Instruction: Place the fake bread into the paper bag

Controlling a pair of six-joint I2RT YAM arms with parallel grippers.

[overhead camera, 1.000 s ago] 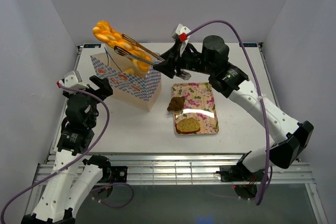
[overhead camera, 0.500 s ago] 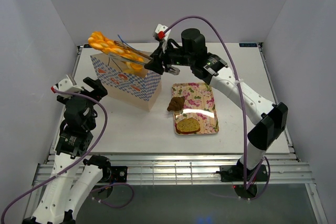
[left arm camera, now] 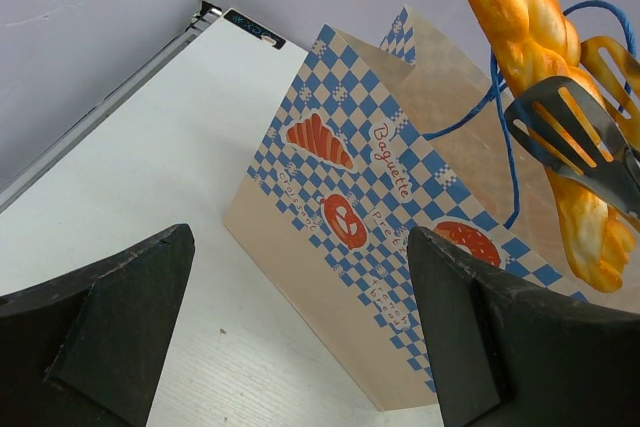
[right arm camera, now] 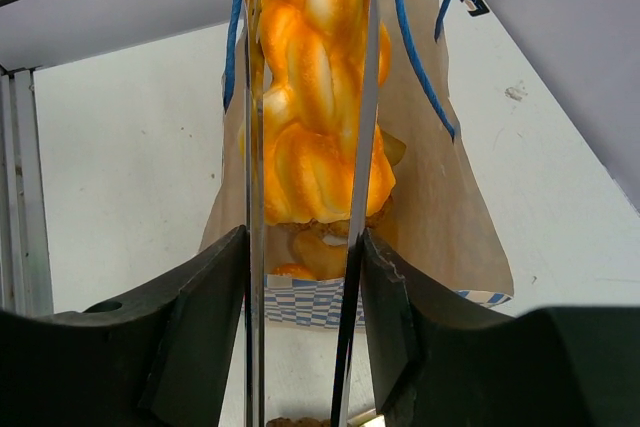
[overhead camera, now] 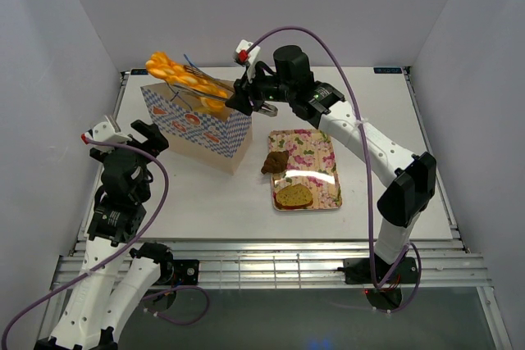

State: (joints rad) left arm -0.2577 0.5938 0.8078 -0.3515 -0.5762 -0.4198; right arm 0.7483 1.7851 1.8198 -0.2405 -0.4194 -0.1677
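The paper bag [overhead camera: 201,125] stands open at the back left, with golden bread pieces [right arm camera: 320,247] inside. My right gripper [overhead camera: 239,101] is shut on metal tongs [overhead camera: 215,88]. The tongs clamp a long orange braided bread [overhead camera: 175,71] tilted above the bag's mouth, its lower end over the opening. In the right wrist view the braid [right arm camera: 315,117] sits between the tong arms [right arm camera: 365,147] over the bag [right arm camera: 440,197]. My left gripper [overhead camera: 135,135] is open and empty, left of the bag [left arm camera: 370,207]. A brown bun [overhead camera: 275,161] and a toast slice [overhead camera: 294,196] lie on the tray.
The floral-patterned tray [overhead camera: 318,153] lies right of the bag near the table's middle. The bag's blue string handles [left arm camera: 500,117] stick up beside the braid [left arm camera: 530,37] and tongs [left arm camera: 575,127]. White walls close in the back and sides.
My right arm has swung left, carrying the tongs and braided bread lower and over the bag's mouth. My left gripper has shifted slightly left and stays open.
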